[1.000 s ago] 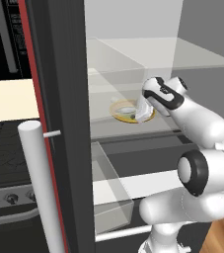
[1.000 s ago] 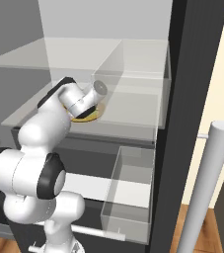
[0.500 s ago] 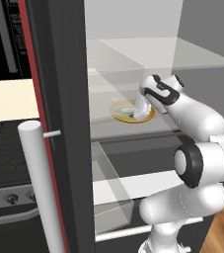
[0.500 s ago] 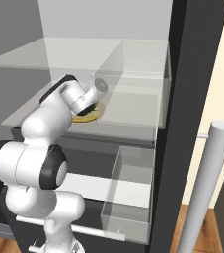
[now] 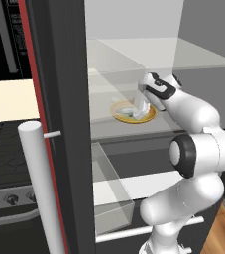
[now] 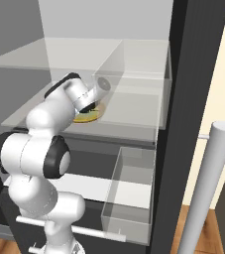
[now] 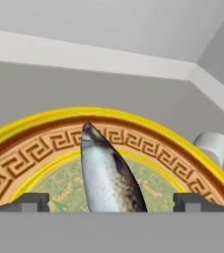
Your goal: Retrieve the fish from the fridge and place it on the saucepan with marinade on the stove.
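The fridge (image 5: 64,124) stood open, its dark door edge and long white bar handle (image 5: 42,188) nearest the left base camera, its white interior with glass shelves behind. Left of the fridge, the stove (image 5: 5,168) showed its dark grates and a row of knobs along the front. Inside the fridge, below the plate's shelf, a clear drawer (image 6: 129,198) was pulled out. The white arm (image 5: 193,149) reached into the fridge at the level of the middle glass shelf (image 6: 129,126). On that shelf sat a round yellow-rimmed plate (image 7: 133,123) with a brown key-pattern band and a green centre. The hand (image 7: 111,202) hung just over the plate with its fingers spread wide, one dark fingertip (image 7: 27,202) on each side of the fish, holding nothing. The fish (image 7: 108,178), silver-grey with a darker speckled back, lay on the plate between the fingertips. A small pale cylinder (image 7: 211,146) stood beyond the plate's rim.
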